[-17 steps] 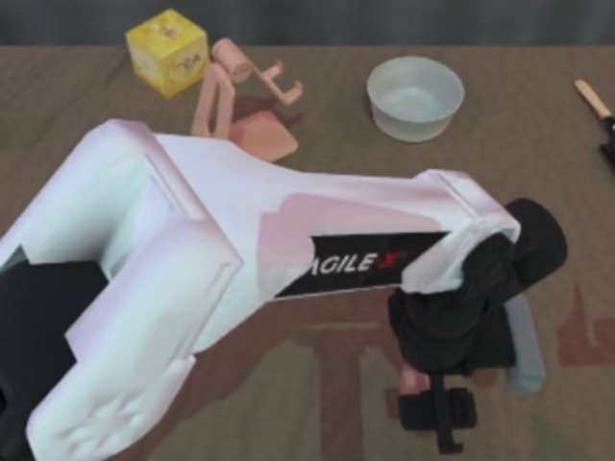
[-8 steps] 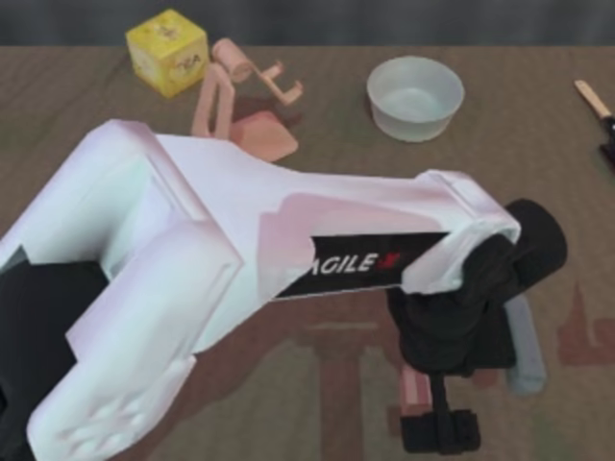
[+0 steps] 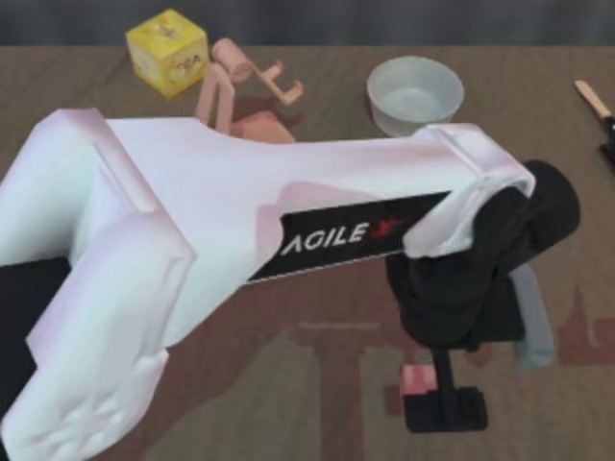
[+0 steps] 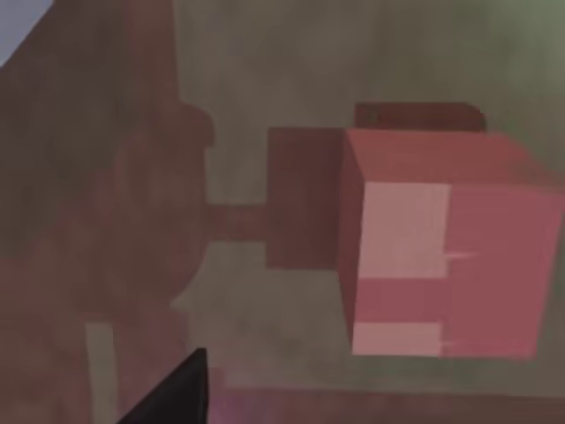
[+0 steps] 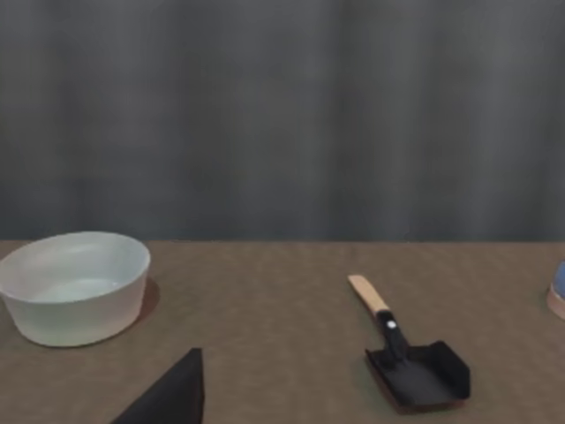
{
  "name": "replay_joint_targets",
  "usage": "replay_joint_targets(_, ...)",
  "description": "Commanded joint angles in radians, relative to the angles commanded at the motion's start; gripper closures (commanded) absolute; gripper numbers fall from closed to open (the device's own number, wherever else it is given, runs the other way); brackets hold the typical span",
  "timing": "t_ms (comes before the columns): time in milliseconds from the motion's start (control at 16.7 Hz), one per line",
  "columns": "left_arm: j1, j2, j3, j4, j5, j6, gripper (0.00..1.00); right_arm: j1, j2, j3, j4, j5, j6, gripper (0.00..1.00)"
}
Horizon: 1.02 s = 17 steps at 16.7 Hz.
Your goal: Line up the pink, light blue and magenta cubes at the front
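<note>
The small pink cube (image 3: pixel 418 377) rests on the table near the front and fills the left wrist view as the pink cube (image 4: pixel 441 243). My left gripper (image 3: pixel 444 411) hovers just to its right and in front of it, open, with nothing between its fingers. Only one dark fingertip (image 4: pixel 172 397) shows in the wrist view, apart from the cube. The light blue cube (image 3: pixel 533 327) is hidden. The magenta cube is hidden. My right arm is parked out of the top view; one of its fingers (image 5: pixel 177 393) shows.
At the back stand a yellow printed cube (image 3: pixel 168 53), a salmon-pink stand (image 3: pixel 240 82) and a pale bowl (image 3: pixel 415 94), the same bowl (image 5: pixel 75 287) in the right wrist view. A black scoop with a wooden handle (image 5: pixel 410 362) lies at the far right. The left arm covers much of the table.
The left arm has lifted and its gripper has drawn slightly right and back. The pink cube stays on the table and shows less fully beside the gripper.
</note>
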Motion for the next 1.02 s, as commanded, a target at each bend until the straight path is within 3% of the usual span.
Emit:
replay_joint_targets(180,0.006,-0.030,0.054,-0.077,0.000,0.001,0.00,0.000,0.000,0.000,0.000,0.000,0.000,0.00)
replay_joint_targets(600,0.017,-0.059,0.029,-0.062,-0.003,-0.007,0.00,0.010,0.027,0.027,-0.019,-0.001,-0.006,0.00)
replay_joint_targets(780,0.086,-0.183,-0.083,0.007,-0.010,-0.041,0.00,0.044,0.141,0.139,-0.092,-0.003,-0.031,0.00)
replay_joint_targets(1020,0.247,-0.492,-0.348,0.166,-0.022,-0.126,0.00,0.111,0.419,0.370,-0.251,-0.002,-0.085,0.00)
